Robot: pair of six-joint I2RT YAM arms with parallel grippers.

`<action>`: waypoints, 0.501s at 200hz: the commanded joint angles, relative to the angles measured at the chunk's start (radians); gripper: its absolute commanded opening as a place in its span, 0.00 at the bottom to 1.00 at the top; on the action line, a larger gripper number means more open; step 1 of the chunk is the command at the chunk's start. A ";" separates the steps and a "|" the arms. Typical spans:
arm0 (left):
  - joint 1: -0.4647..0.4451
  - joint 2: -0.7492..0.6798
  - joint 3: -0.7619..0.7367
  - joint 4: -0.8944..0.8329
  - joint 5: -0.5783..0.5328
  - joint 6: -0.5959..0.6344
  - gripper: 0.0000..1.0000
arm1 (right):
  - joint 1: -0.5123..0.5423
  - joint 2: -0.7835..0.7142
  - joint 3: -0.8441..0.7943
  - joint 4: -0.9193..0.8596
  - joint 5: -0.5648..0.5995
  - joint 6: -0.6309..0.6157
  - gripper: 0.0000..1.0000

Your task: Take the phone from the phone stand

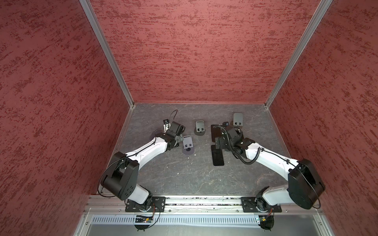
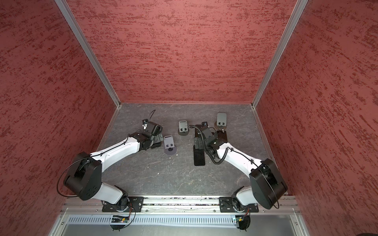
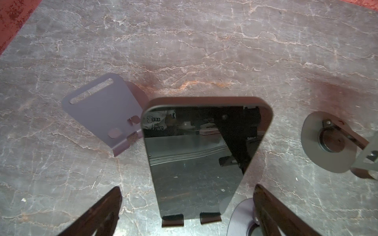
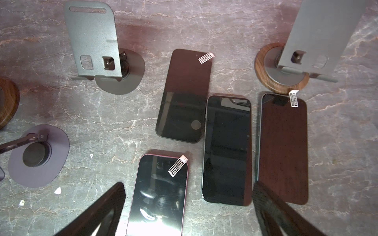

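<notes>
Left claw is wide open, one jaw on each side of the phone, no contact yet. The phone leans back on the phone stand, its bottom edge tucked behind the two front lips. Right claw is open too and empty, hanging over four loose phones that lie flat on the worktop. An empty stand sits just beside the loaded one.

Step in hand looks like the left-arm approach to grasp. To do it well:
- Centre the jaws on the phone's long side edges and squeeze the sides, not the glass.
- Lift along the backrest until the bottom edge clears the lips, and only then pull away.
- Don't drag it straight forward, since that would probably tip the stand or knock its neighbour.

In both top views the left wrist hides the phone.
</notes>
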 commanded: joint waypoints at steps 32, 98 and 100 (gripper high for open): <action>0.006 0.034 0.023 0.072 -0.013 0.054 0.98 | -0.009 0.020 -0.008 0.020 0.014 -0.010 0.99; 0.018 0.059 0.020 0.093 -0.020 0.086 0.94 | -0.010 0.025 -0.010 0.019 0.008 -0.008 0.99; 0.018 0.060 0.020 0.093 -0.020 0.086 0.94 | -0.010 0.025 -0.010 0.020 0.008 -0.008 0.99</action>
